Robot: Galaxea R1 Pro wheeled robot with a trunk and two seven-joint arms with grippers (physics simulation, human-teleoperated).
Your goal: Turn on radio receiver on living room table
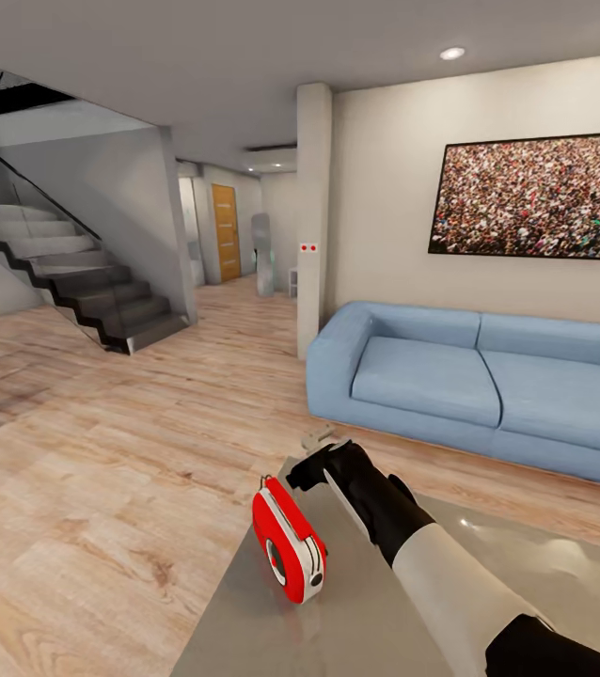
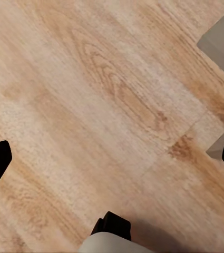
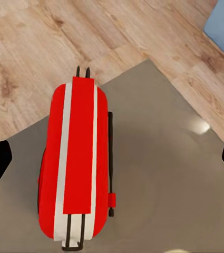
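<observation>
The red radio receiver with white trim stands upright near the corner of the glossy grey table. My right arm reaches in from the lower right, and the right gripper hovers just above and behind the radio without touching it. In the right wrist view the radio lies below the open right gripper, its thin handle along one side, with the table under it. The left gripper is open over bare wood floor.
A blue sofa stands close behind the table, under a crowd picture. A white pillar and a staircase stand farther back. Light wood floor spreads out left of the table. A table corner shows near my left gripper.
</observation>
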